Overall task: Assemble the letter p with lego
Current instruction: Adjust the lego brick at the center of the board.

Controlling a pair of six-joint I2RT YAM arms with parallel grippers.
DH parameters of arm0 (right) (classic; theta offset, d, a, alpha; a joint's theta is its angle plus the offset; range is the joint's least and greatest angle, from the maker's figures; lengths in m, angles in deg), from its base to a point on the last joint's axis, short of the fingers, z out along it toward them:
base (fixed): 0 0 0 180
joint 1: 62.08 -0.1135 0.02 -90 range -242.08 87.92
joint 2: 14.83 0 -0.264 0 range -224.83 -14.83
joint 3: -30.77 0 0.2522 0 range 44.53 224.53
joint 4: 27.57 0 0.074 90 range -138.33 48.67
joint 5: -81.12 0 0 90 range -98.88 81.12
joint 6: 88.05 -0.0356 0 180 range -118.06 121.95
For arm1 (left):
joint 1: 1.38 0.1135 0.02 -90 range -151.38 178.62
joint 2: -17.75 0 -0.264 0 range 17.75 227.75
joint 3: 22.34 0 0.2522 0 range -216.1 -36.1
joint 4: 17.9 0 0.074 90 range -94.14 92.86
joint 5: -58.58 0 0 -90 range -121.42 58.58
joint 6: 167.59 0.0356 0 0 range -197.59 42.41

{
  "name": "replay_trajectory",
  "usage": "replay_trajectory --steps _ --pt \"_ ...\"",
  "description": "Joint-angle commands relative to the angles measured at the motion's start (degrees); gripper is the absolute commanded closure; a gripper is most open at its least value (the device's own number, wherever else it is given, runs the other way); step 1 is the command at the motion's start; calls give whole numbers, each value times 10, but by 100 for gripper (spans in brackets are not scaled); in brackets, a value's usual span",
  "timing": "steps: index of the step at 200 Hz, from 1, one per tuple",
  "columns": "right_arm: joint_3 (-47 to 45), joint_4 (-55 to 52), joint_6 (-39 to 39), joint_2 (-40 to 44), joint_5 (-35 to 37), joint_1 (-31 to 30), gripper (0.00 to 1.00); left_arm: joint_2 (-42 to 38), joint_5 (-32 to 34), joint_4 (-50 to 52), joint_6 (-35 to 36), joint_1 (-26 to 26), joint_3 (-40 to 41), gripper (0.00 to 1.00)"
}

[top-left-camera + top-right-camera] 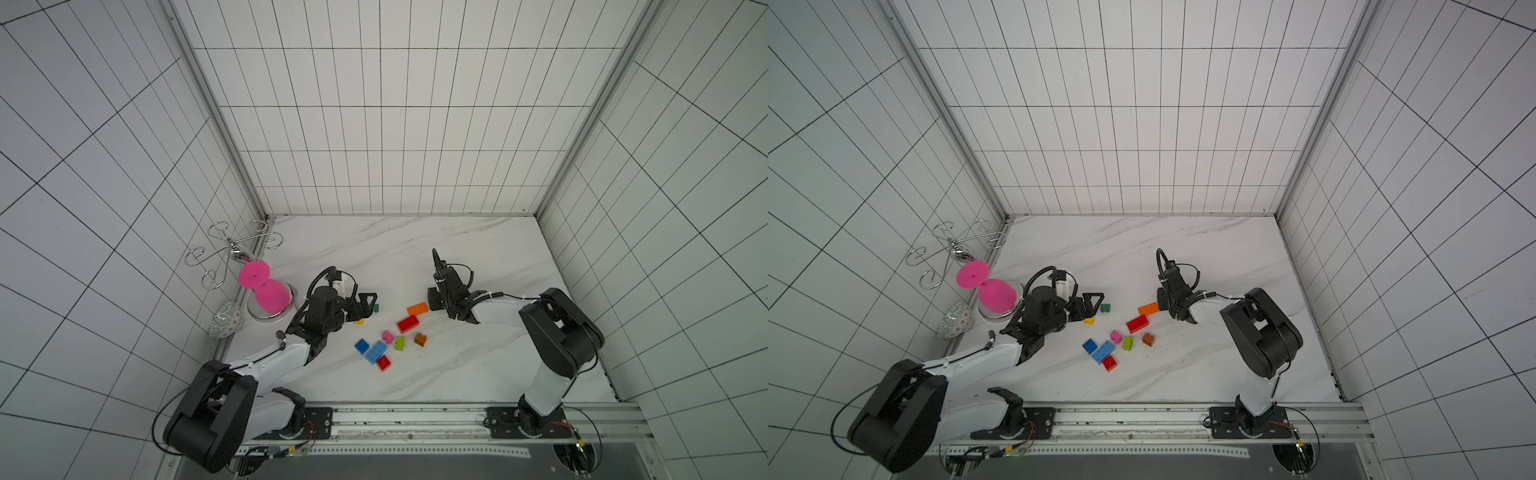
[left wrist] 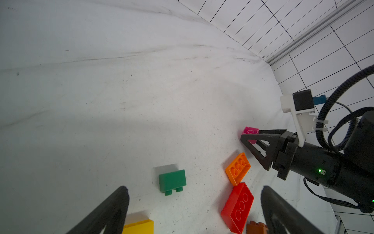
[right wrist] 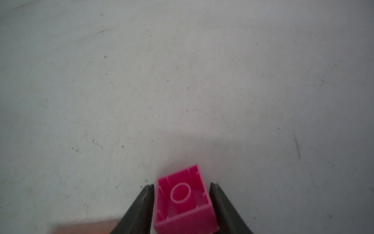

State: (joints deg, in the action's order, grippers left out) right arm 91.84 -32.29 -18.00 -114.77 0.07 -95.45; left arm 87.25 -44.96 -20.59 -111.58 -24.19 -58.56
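Your right gripper (image 3: 181, 185) is straddling a magenta brick (image 3: 183, 200) with its jaws standing partly open. A thin sliver of table is showing on each side, so it seems to be gripping nothing. The brick is sitting on the table (image 1: 478, 257) hollow side up, near the orange brick (image 1: 417, 308). That is your first worry: studs down, it is offering nothing for another brick to press onto, and a finger rubbing one of its walls on the way up is likely to be tipping or dragging it. The orange brick and the red brick (image 1: 407, 323) are lying close beside that wrist, so a sideways sweep is risking a scatter. Your left gripper (image 2: 193, 191) is hanging wide open and empty near the green brick (image 2: 172, 181), which is lying on its side, with the yellow brick (image 2: 138, 227) close by. The rest of the lego (image 1: 376, 352) is lying loose between the arms with nothing joined, and two arms reaching in there together are risking a collision.
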Motion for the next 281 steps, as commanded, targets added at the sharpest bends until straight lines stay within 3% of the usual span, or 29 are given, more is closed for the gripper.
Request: replay_trajectory --steps 1,70,106,141,178,200,223,281 --pt "-15 -27 -9 36 -7 4 44 -9 4 -3 5 -2 -9 3" --pt "43 -183 6 87 -51 17 29 -10 8 -1 7 -7 -10 3" --pt "171 -361 32 18 -111 46 28 -5 9 0 9 -8 -13 3" --pt "283 -496 70 -34 -126 58 24 -9 14 6 13 -8 -15 3" --pt "435 -651 109 -146 -134 69 24 -7 14 9 14 -8 -17 3" --pt "507 -707 125 -201 -147 71 36 -8 15 12 14 -8 -18 3" --pt "567 -740 132 -239 -156 71 41 -8 14 13 16 -8 -19 3" --pt "653 -798 140 -306 -150 68 45 -7 12 15 15 -8 -21 3"
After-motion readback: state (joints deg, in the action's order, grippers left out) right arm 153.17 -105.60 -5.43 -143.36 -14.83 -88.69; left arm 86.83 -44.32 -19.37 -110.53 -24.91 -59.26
